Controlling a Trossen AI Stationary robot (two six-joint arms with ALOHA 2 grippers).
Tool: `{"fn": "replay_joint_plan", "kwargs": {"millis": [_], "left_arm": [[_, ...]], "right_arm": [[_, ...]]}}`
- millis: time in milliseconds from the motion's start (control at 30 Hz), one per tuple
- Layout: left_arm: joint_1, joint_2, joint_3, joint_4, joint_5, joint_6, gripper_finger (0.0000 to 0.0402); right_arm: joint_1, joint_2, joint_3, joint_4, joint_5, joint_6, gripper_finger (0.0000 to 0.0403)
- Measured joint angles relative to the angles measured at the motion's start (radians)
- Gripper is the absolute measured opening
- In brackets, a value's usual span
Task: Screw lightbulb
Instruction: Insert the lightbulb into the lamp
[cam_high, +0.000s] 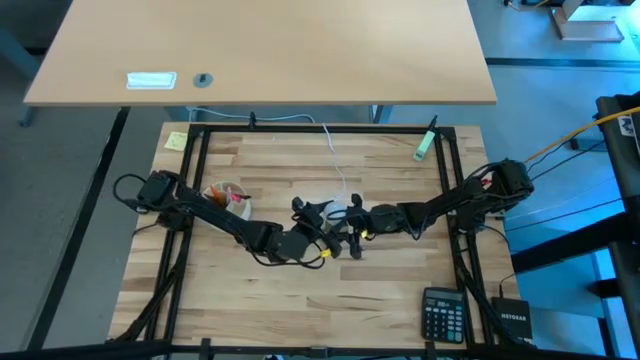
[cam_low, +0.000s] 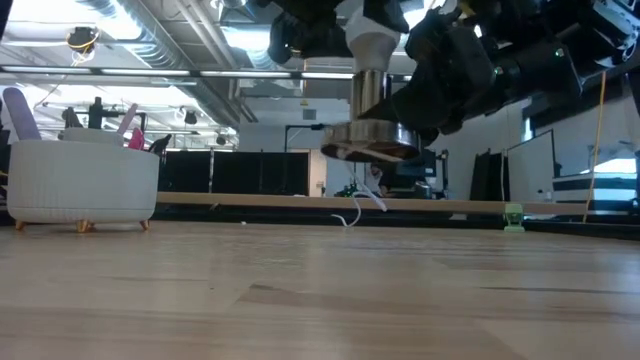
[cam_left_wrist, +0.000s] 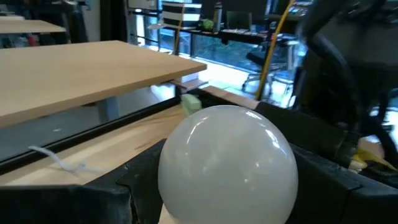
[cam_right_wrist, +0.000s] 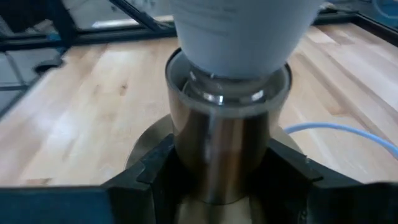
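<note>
While arms meet midair (bulb (cam_left_wrist: 227, 165) socketed).

One camera looks straight down, one level across the pale wooden table (cam_high: 300, 290); wrist cameras sit close to the white frosted lightbulb (cam_left_wrist: 227, 165).

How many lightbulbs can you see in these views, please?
1: the lightbulb is held by the left gripper mid-table, its base entering the socket gripped by the right gripper. No others show.
</note>
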Motion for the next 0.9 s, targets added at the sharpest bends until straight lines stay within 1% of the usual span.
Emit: {"fn": "replay_joint_plan", "kwargs": {"millis": [100, 167, 233, 300, 367, 533, 633, 733, 800, 900], "left_arm": [[-0.002, -0.002, 0.0, 0.048, 0.054, 0.049, 0.0258], [-0.011, -0.013, 0.0, 0.064, 0.11, 0.098, 0.0258], [-0.016, -0.027, 0.0, 0.068, 0.147, 0.102, 0.0258], [-0.016, -0.042, 0.001, 0.069, 0.189, 0.094, 0.0258], [-0.013, -0.055, 0.003, 0.074, 0.26, 0.081, 0.0258], [0.01, -0.07, 0.003, 0.067, 0.472, 0.018, 0.0258], [0.02, -0.072, 0.002, 0.055, 0.558, 0.002, 0.0258], [0.013, -0.071, 0.027, -0.01, 0.579, 0.0, 0.0258], [0.01, -0.072, 0.054, -0.083, 0.579, 0.002, 0.0258], [-0.002, -0.071, 0.078, -0.112, 0.573, 0.029, 0.0258]], "right_arm": [[0.001, -0.016, 0.0, 0.008, -0.044, -0.006, 0.0183], [0.003, -0.039, -0.001, 0.001, -0.072, -0.005, 0.0183], [0.012, -0.077, -0.001, -0.02, -0.096, -0.005, 0.0183], [0.025, -0.113, -0.001, -0.035, -0.096, -0.014, 0.0183], [0.043, -0.152, -0.001, -0.06, -0.108, -0.035, 0.0183], [0.088, -0.195, 0.033, -0.174, -0.22, -0.039, 0.0183], [0.116, -0.195, 0.069, -0.255, -0.232, -0.036, 0.0183], [0.136, -0.195, 0.102, -0.323, -0.225, -0.037, 0.0183], [0.139, -0.195, 0.109, -0.334, -0.22, -0.03, 0.0182], [0.139, -0.194, 0.11, -0.324, -0.221, -0.015, 0.0182]]}}
